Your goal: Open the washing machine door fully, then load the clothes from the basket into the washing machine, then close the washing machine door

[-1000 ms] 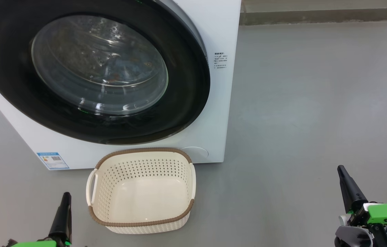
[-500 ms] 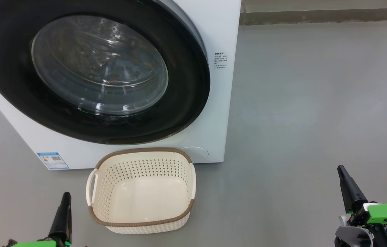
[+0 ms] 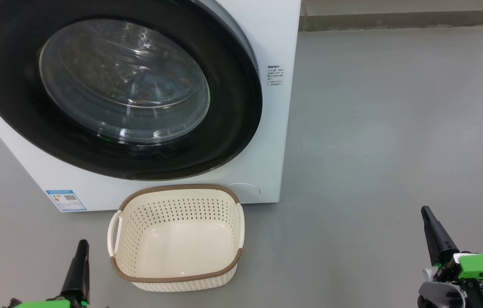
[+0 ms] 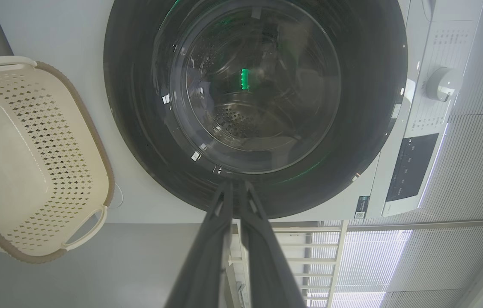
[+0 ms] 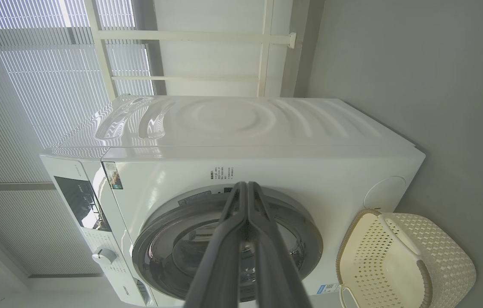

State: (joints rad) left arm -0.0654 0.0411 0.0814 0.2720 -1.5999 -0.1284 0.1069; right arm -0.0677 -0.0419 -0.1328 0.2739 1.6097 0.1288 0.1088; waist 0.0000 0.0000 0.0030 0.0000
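The white washing machine (image 3: pixel 278 141) stands ahead with its round black washing machine door (image 3: pixel 233 128) lying shut against the front. Through the glass porthole I make out the clothes (image 3: pixel 156 87) as a dim blue patch with orange specks inside the drum. The cream basket (image 3: pixel 177 280) with its brown rim sits on the floor before the machine, and nothing lies in it. My left gripper (image 3: pixel 81 246) is shut low at the basket's left. My right gripper (image 3: pixel 426 211) is shut far to the right. In the wrist views both grippers (image 4: pixel 235 186) (image 5: pixel 246 186) point at the door with nothing between the fingers.
Grey floor (image 3: pixel 395 128) spreads open to the machine's right, up to a low wall base (image 3: pixel 395 19). A control panel with a round knob (image 4: pixel 442 83) runs along the machine's top. Window blinds (image 5: pixel 31 85) hang behind it.
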